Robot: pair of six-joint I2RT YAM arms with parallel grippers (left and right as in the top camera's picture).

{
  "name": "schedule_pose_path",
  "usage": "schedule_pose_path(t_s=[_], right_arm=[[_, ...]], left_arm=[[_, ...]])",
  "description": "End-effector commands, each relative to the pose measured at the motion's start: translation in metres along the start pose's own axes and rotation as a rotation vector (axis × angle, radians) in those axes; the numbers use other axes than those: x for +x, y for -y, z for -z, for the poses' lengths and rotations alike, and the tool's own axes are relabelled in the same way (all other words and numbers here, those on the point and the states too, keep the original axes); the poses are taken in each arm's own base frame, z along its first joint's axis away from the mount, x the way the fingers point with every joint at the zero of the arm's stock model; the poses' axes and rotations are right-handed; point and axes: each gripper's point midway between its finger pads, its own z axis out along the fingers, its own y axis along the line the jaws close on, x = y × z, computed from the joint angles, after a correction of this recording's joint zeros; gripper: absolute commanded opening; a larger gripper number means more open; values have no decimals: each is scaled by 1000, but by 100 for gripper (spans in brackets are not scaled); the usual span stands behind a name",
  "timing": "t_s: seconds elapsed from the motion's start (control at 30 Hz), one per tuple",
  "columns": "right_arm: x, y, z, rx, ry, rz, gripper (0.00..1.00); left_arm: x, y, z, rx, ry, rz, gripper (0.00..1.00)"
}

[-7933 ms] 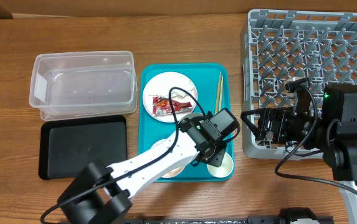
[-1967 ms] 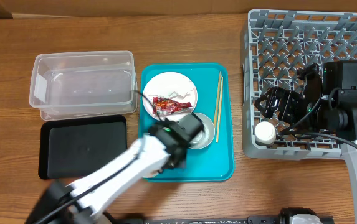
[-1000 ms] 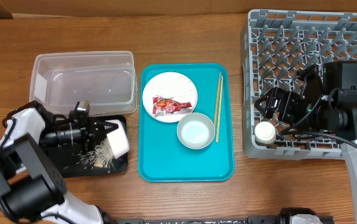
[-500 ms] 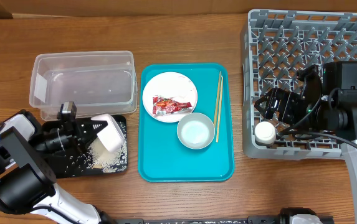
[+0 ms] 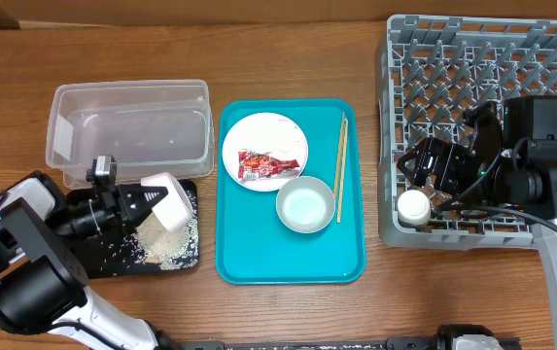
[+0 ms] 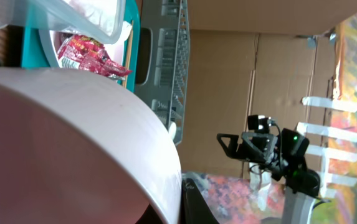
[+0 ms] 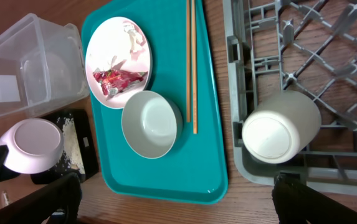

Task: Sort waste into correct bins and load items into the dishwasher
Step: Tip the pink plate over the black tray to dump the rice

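Left hand (image 5: 150, 202) clamped on rim of small bowl (image 5: 168, 201), tilted over black tray (image 5: 113, 261); rice grains (image 5: 166, 250) lie scattered on the tray beneath. Right hand (image 5: 416, 175) fingers apart, holding nothing, over front-left corner of dish rack (image 5: 482, 68). White cup (image 5: 413, 206) lies in rack just beside it.

Teal tray (image 5: 259, 255), red printed wrapper (image 5: 263, 163)
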Motion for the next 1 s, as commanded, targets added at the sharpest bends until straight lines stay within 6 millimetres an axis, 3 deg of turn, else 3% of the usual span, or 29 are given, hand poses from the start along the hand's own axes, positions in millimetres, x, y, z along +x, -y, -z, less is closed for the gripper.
schedule_pose_path(t_s=[0.0, 0.1, 0.2, 0.43, 0.67, 0.97], right_arm=[[-4, -5, 5, -14, 17, 14, 100], [-4, -5, 5, -14, 16, 14, 100], [-4, -5, 5, -14, 17, 14, 100], [-5, -5, 5, -15, 18, 15, 100], [-5, -5, 5, -14, 19, 15, 100], [-6, -6, 5, -16, 23, 17, 100]], left_arm=[[-4, 12, -2, 28, 41, -56, 4], [-2, 14, -5, 22, 29, -153, 4], [-2, 16, -5, 28, 31, -86, 4], [22, 22, -27, -26, -106, -223, 4], [38, 47, -47, 6, -153, -142, 4], [84, 81, -88, 33, -314, -15, 4]])
